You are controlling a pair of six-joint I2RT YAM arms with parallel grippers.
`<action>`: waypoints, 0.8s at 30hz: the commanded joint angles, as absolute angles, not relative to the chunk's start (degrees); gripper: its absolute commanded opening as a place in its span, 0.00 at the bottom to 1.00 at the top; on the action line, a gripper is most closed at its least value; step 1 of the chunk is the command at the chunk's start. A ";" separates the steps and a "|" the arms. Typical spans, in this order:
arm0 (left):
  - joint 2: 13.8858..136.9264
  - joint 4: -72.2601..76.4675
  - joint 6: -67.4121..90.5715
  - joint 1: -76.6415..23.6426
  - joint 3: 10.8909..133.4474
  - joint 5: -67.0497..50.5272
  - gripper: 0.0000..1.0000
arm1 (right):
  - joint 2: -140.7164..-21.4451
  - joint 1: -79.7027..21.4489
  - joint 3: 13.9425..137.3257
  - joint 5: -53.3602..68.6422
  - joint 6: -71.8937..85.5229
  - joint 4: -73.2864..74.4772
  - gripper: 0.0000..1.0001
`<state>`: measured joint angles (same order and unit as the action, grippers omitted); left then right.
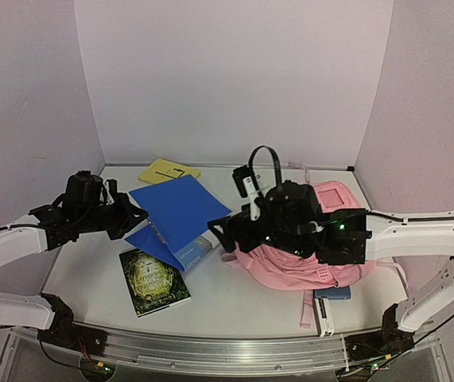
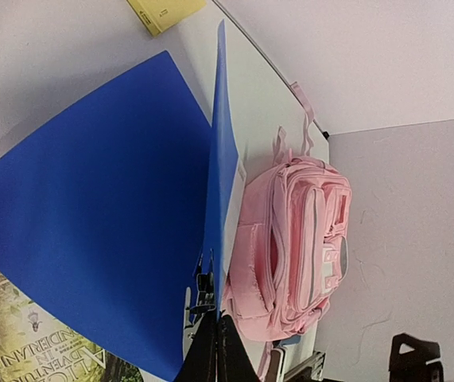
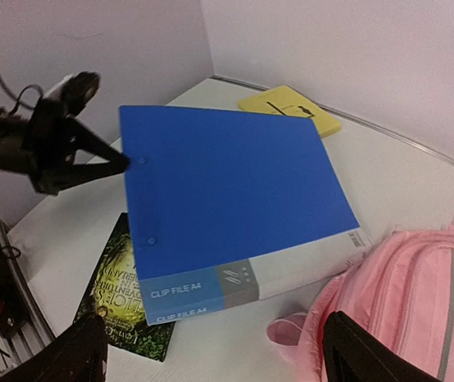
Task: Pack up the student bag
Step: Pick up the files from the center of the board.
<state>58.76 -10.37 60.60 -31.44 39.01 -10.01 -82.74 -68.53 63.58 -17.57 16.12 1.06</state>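
Right gripper (image 3: 215, 354), released, above soft pink fabric backpack (image 3: 417, 302); left gripper (image 3: 119, 163) pinching blue plastic clip file (image 3: 227, 183); illustrated paperback (image 3: 127, 298), yellow pad (image 3: 290, 110) lie outside: packing seemingly unstarted.

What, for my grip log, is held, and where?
Left gripper pinches the blue clip file by its raised cover's edge; right gripper, open, holds nothing.

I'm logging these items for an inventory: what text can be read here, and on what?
"CLIP FILE A4", printed twice, on the blue clip file's spine label.
"ALICE'S ADVENTURES IN WONDERLAND" on the book cover, partly hidden.
Black marks on the yellow pad: too small to read.
No text shows on the pink backpack.
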 commanded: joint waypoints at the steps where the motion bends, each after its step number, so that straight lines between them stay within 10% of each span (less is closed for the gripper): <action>1: 57.99 -10.82 61.44 -31.11 43.35 -12.04 0.00 | -90.24 -74.32 66.35 -20.56 4.98 -5.21 0.91; 24: 57.82 -12.47 62.33 -31.10 43.89 -14.60 0.00 | -124.24 -79.72 81.11 -47.37 -16.40 -17.42 0.94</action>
<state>58.78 -13.67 61.58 -31.40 40.93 -13.54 -120.20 -79.77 77.33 -38.36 -10.96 -13.04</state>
